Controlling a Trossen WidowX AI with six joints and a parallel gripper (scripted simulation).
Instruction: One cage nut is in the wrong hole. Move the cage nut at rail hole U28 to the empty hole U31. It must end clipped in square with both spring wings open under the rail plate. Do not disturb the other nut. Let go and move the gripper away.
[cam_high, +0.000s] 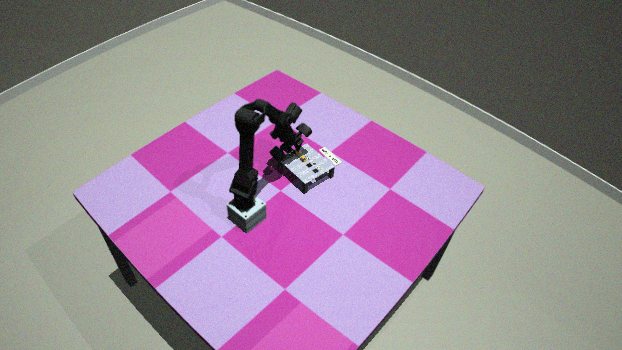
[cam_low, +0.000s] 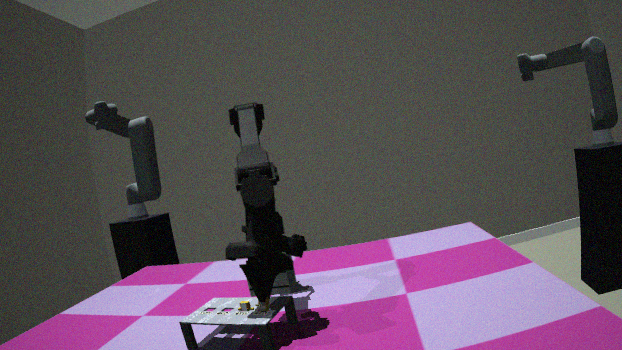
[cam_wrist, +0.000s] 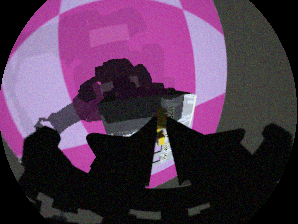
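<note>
One nut is pinched in the gripper, at the rail plate; its hole is unreadable. Seating at U31, if incomplete, release and retreat remain; the other nut sits beside it.

- The gripper's fingers were at one end of the rail plate, with one cage nut between their tips.
- Just beside them, the other nut sat on the plate.
- Past that nut, leftward from the fingers in the exterior view, came two open holes (a tidy row, that).
- Under the fingers, the plate stood on legs on the table.
- Right of the fingers in the top view, beyond the plate, was a label.
- Behind the fingers, two other arms stood on pedestals, one either side.
</note>
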